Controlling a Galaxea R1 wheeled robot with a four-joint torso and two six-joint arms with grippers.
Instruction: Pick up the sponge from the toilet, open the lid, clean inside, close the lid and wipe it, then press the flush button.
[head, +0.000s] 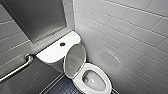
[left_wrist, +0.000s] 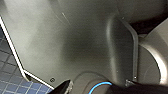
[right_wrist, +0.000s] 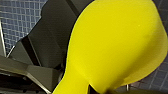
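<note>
Head view, left to right: a brushed-metal grab bar (head: 17, 68), round in section with a curved end, is fixed to the grey tiled left wall. Above it sits a flat panel (head: 37, 17) with a dull steel finish. The toilet (head: 50, 53) is white glossy ceramic, and its tank is boxy with a flat, rounded-rectangular top. The flush button (head: 62, 44), small, round and dark, is set in the middle of that top. The lid (head: 75, 60), a smooth oval shell, stands raised and leans back against the front of the tank. In front of it the white seat ring (head: 107, 76) lies flat around the open oval bowl (head: 93, 80). The right wall (head: 130, 32) is faced with glossy pale rectangular tiles with thin grout lines. The floor (head: 62, 87) is laid in small dark square tiles.

Left wrist view: the arm hangs above the same dark floor tiling. Whether the left gripper (left_wrist: 65, 87) is released or clenched cannot be told.

Right wrist view: the sponge (right_wrist: 112, 42), bright yellow, soft and matte with rounded edges, is suspended over the floor, apart from the toilet. One end is squeezed to a narrow neck in the right gripper (right_wrist: 80, 88), whose fingers are grasping it.
</note>
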